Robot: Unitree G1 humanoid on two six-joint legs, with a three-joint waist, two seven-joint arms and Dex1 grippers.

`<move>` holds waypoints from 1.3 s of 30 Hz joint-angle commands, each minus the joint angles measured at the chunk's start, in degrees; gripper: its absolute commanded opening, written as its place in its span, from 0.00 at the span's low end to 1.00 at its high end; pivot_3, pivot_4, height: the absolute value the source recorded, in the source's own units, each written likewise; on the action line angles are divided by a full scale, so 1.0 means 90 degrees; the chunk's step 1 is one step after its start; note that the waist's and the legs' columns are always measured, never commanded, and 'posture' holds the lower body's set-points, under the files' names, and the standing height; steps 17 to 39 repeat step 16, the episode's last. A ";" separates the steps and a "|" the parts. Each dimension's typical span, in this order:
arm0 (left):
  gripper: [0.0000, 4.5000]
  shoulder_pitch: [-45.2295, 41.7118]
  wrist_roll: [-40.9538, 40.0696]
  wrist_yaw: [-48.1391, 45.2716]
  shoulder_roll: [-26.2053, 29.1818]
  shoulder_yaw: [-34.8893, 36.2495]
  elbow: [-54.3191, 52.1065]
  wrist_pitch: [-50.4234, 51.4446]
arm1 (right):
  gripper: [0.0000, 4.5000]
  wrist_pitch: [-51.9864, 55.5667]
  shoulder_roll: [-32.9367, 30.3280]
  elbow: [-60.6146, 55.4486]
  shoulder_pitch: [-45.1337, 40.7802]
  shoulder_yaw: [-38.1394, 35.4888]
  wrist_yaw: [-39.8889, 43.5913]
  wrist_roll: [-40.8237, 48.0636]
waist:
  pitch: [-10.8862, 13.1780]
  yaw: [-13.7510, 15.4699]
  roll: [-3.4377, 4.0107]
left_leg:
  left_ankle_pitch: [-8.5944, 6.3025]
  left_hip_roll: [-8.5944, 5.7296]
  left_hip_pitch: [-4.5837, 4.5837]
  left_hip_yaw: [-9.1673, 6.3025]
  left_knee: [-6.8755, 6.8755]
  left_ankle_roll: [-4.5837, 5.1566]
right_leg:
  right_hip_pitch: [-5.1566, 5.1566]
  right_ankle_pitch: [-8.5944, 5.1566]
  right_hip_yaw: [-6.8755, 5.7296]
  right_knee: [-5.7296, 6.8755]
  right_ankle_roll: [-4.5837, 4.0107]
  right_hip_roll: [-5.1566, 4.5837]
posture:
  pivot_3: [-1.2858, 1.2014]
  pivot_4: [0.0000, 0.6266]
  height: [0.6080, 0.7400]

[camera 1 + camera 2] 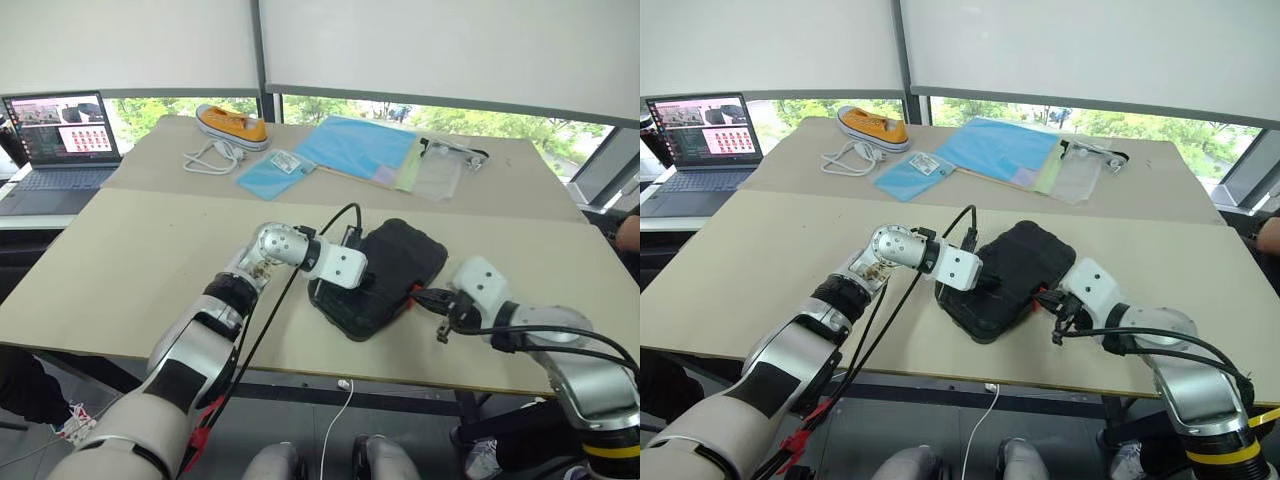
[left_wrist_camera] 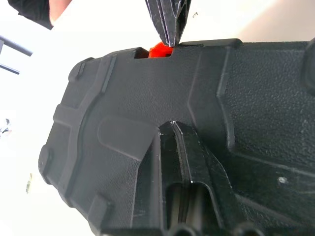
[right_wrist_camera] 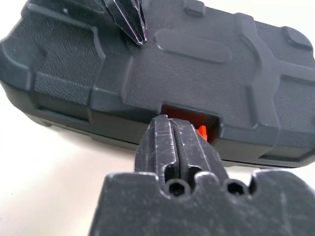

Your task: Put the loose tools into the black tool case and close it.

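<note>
Closed black tool case (orange latch)

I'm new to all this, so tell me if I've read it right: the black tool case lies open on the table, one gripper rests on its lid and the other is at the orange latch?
Not quite: the black tool case is closed, as the left eye view shows. The rest holds: the left gripper rests on its lid and the right gripper is at the orange latch.

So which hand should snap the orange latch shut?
The right hand: its tips sit right at the orange latch on the case edge. The left hand rests on top of the lid.
</note>
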 commanded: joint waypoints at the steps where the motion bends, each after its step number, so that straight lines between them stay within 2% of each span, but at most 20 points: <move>1: 0.31 0.0455 -0.0753 -0.1001 0.0845 0.0528 -0.0707 0.1745 | 0.39 0.0312 -0.0410 -0.0336 0.0189 -0.1176 0.0636 0.1019 | 0.0004 -0.0109 0.0006 | 0.0000 0.0000 -0.0005 0.0000 -0.0001 -0.0001 | -0.0005 0.0006 0.0000 0.0000 -0.0011 0.0002 | 0.52 0.24 0.84; 4: 0.52 0.0912 -0.1704 -0.1599 0.1773 0.1188 -0.2003 0.3417 | 0.61 0.0687 -0.0886 -0.0151 0.0361 -0.2012 0.1282 0.1806 | 0.0021 -0.0223 0.0022 | 0.0004 0.0006 0.0001 0.0000 -0.0009 -0.0006 | -0.0008 0.0010 -0.0002 0.0005 -0.0035 0.0011 | 0.52 0.24 0.84; 8: 0.88 0.1516 -0.2727 -0.1913 0.3037 0.2022 -0.3531 0.5422 | 0.94 0.0851 -0.1628 0.0341 0.0736 -0.2801 0.2278 0.2292 | 0.0075 -0.0218 0.0029 | 0.0004 0.0009 -0.0001 -0.0005 -0.0015 -0.0009 | -0.0011 0.0003 -0.0008 0.0006 -0.0047 0.0013 | 0.52 0.24 0.84; 9: 0.94 0.1653 -0.2986 -0.1940 0.3339 0.2256 -0.3836 0.5894 | 1.00 0.0895 -0.1840 0.0473 0.0888 -0.2960 0.2606 0.2375 | 0.0082 -0.0193 0.0025 | 0.0004 0.0009 -0.0003 -0.0005 -0.0014 -0.0009 | -0.0010 0.0002 -0.0008 0.0006 -0.0047 0.0012 | 0.52 0.24 0.84; 10: 1.00 0.1786 -0.3210 -0.1946 0.3576 0.2489 -0.4072 0.6215 | 1.00 0.0927 -0.2017 0.0578 0.1036 -0.3092 0.2923 0.2454 | 0.0088 -0.0139 0.0026 | 0.0003 0.0008 -0.0007 -0.0006 -0.0013 -0.0009 | -0.0009 0.0003 -0.0008 0.0004 -0.0047 0.0011 | 0.52 0.24 0.84; 14: 1.00 0.2138 -0.3579 -0.1626 0.3958 0.2997 -0.4477 0.6742 | 1.00 0.0721 -0.2270 0.0986 0.1147 -0.3129 0.3316 0.2460 | 0.0094 -0.0017 0.0032 | -0.0004 -0.0007 -0.0007 -0.0014 -0.0011 -0.0008 | 0.0004 -0.0002 -0.0007 -0.0005 -0.0039 -0.0001 | 0.52 0.24 0.84; 16: 1.00 0.2304 -0.3599 -0.1551 0.3976 0.3061 -0.4634 0.6682 | 1.00 0.0640 -0.2293 0.1102 0.1096 -0.3017 0.3369 0.2425 | 0.0094 0.0008 0.0032 | -0.0031 -0.0015 -0.0006 -0.0015 -0.0011 -0.0058 | 0.0005 -0.0002 -0.0006 -0.0008 -0.0036 -0.0006 | 0.52 0.24 0.84; 39: 1.00 0.2304 -0.3599 -0.1551 0.3976 0.3061 -0.4634 0.6682 | 1.00 0.0640 -0.2293 0.1102 0.1096 -0.3017 0.3369 0.2425 | 0.0094 0.0008 0.0032 | -0.0031 -0.0015 -0.0006 -0.0015 -0.0011 -0.0058 | 0.0005 -0.0002 -0.0006 -0.0008 -0.0036 -0.0006 | 0.52 0.24 0.84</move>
